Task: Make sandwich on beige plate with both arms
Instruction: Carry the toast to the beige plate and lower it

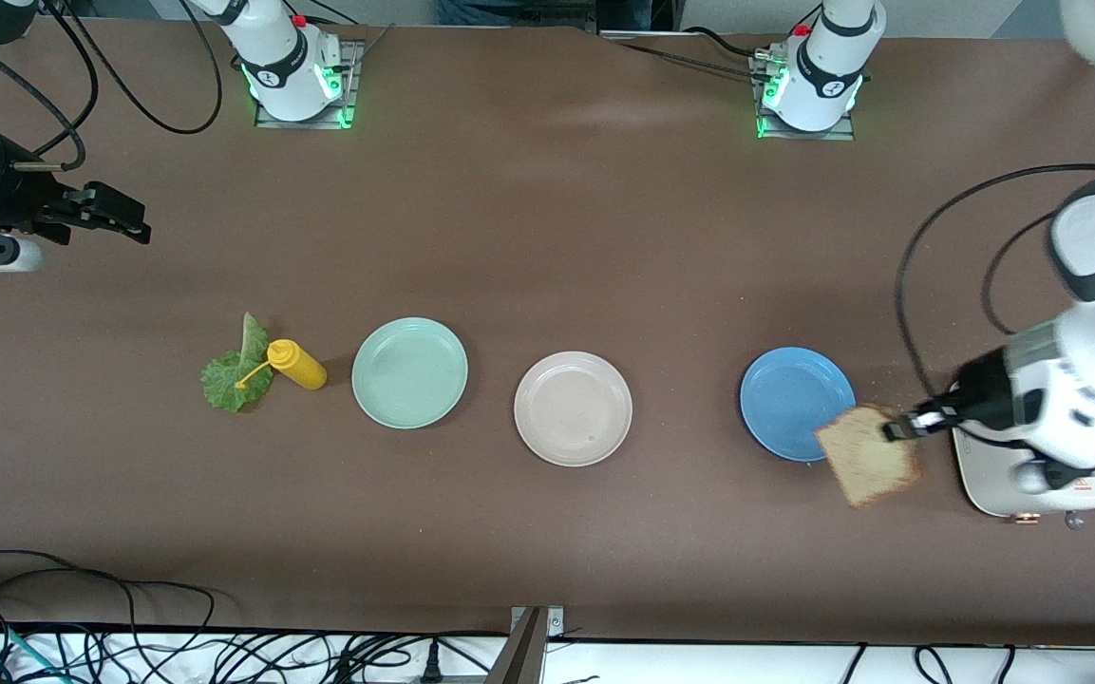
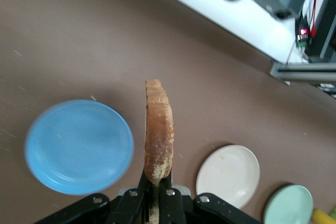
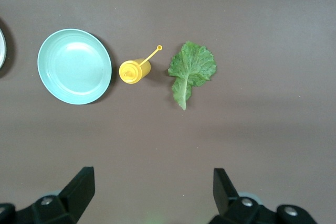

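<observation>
My left gripper (image 1: 898,429) is shut on one brown toast slice (image 1: 870,465) and holds it on edge in the air, over the table beside the blue plate's rim. In the left wrist view the slice (image 2: 158,135) stands up from the closed gripper (image 2: 156,184). The beige plate (image 1: 573,408) lies empty mid-table and also shows in the left wrist view (image 2: 228,174). The green lettuce leaf (image 1: 235,375) lies flat toward the right arm's end and shows in the right wrist view (image 3: 190,69). My right gripper (image 1: 115,214) is open and empty, up over bare table (image 3: 152,187). No second toast slice is in view.
An empty blue plate (image 1: 789,399) lies toward the left arm's end, an empty mint-green plate (image 1: 409,372) between the beige plate and a yellow squeeze bottle (image 1: 298,364) that stands beside the lettuce. A white flat device (image 1: 1031,480) sits under the left arm. Cables hang at the table's near edge.
</observation>
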Controlling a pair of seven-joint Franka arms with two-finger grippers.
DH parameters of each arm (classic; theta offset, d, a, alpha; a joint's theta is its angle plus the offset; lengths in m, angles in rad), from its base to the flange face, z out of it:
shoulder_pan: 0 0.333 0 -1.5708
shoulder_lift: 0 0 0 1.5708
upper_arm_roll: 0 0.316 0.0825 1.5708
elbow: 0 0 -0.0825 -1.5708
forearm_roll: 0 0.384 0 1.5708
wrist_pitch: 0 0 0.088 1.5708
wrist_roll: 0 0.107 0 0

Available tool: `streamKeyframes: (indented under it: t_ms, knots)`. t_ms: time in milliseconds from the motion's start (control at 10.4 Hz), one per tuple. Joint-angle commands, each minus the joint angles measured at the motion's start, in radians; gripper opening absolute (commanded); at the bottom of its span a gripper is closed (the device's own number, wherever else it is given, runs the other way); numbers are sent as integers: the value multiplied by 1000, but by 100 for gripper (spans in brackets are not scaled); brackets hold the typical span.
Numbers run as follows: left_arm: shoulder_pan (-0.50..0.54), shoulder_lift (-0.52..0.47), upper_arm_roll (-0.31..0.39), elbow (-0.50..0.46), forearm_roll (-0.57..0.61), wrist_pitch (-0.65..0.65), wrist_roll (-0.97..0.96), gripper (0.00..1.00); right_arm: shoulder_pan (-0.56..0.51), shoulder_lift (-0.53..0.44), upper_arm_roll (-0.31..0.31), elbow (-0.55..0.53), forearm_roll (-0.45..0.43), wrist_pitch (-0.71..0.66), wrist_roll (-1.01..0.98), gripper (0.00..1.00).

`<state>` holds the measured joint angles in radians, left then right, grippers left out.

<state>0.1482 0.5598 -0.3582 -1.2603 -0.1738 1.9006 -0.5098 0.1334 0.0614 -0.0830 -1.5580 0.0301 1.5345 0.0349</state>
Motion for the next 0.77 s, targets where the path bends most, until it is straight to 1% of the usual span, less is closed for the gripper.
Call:
streamKeyframes:
  t_ms: [0,193,386,482,578,675]
  knots:
    - [-112,84,4,27,-65,41,-91,0,0,1,-3,10,14,-2,-9,100]
    - [-201,145,4,18,-157,162,-159,0,-1,1,-4,10,16,-2,-9,100]
    - [-269,202,4,12,-173,315,-199,0,-1,1,-4,10,16,-2,-9,100]
    - [-291,228,4,10,-212,386,-193,0,-1,1,-4,10,16,-2,-9,100]
    - [-312,244,4,9,-249,432,-185,0,-1,1,-4,9,17,-2,-9,100]
    - [-328,258,4,9,-256,451,-185,0,-4,1,-4,10,22,-2,-9,100]
